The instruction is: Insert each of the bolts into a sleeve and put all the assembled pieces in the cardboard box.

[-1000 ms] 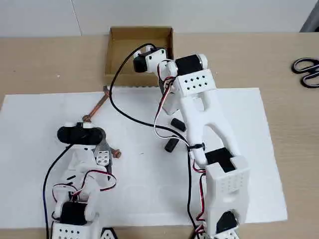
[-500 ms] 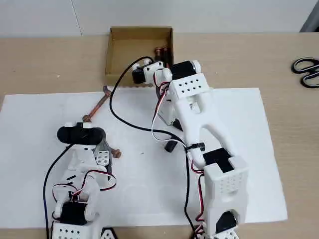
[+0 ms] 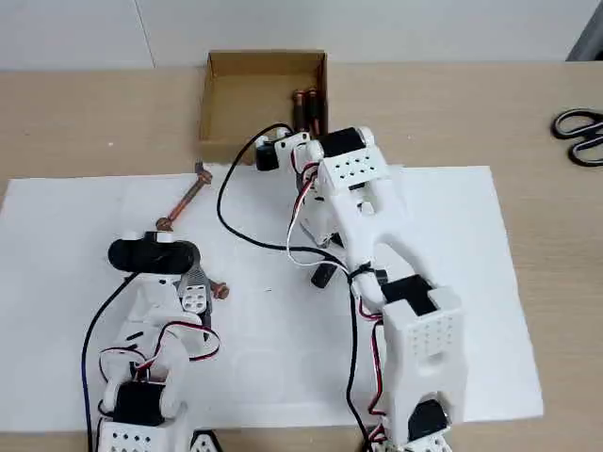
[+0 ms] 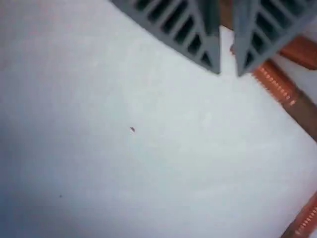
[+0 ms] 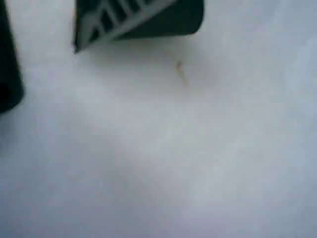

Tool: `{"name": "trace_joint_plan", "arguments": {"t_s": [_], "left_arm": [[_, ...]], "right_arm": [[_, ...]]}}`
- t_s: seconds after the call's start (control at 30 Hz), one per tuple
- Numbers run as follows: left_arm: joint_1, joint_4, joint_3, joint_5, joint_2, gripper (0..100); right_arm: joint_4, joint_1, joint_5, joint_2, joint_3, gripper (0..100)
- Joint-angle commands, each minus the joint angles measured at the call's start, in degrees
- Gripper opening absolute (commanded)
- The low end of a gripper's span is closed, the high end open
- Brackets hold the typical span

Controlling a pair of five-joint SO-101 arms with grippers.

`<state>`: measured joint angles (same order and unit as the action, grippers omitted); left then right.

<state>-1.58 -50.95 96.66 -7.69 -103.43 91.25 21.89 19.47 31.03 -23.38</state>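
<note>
Bolt (image 3: 183, 201), long and copper, lies loose and slanted on the paper (image 3: 66, 235) at the left, near the box (image 3: 215, 94). Nearer the front, the left arm (image 3: 151, 311) is folded low, its left gripper (image 3: 198, 282) close over the sheet, with a second bolt (image 3: 220, 291) poking its head out beside the tip. The left wrist view adds what the high view cannot give: the grey fingers (image 4: 198, 34) are closed to a slit beside that bolt's shank, whose fine thread runs out past one finger. In the box, assembled pieces (image 3: 306, 105) lie along the right wall. A black sleeve (image 3: 324, 274) rests on the paper beside the right arm (image 3: 363, 202), which stretches forward, its wrist near the box's front edge. In the right wrist view the right gripper (image 5: 44, 69) hangs over paper with black sleeves lying on it, fingers (image 5: 129, 20) well apart and holding nothing. Scissors (image 3: 579, 132) lie on the table (image 3: 471, 104) at the far right.
</note>
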Motion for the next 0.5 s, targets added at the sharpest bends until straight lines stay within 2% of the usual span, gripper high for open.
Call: {"name": "trace_joint_plan", "arguments": {"t_s": [0.0,0.27,0.47], "left_arm": [[0.1,-0.2,-0.2,-0.2,-0.4,1],[0.1,-0.2,-0.2,-0.2,-0.4,1],[0.1,-0.2,-0.2,-0.2,-0.4,1]], "right_arm": [[-1.5,-0.6,-0.1,0.7,-0.3,22.0],[-3.2,-1.4,0.0,4.1,-0.3,21.0],[-3.0,-3.3,-0.2,6.5,-0.3,5.6]]}}
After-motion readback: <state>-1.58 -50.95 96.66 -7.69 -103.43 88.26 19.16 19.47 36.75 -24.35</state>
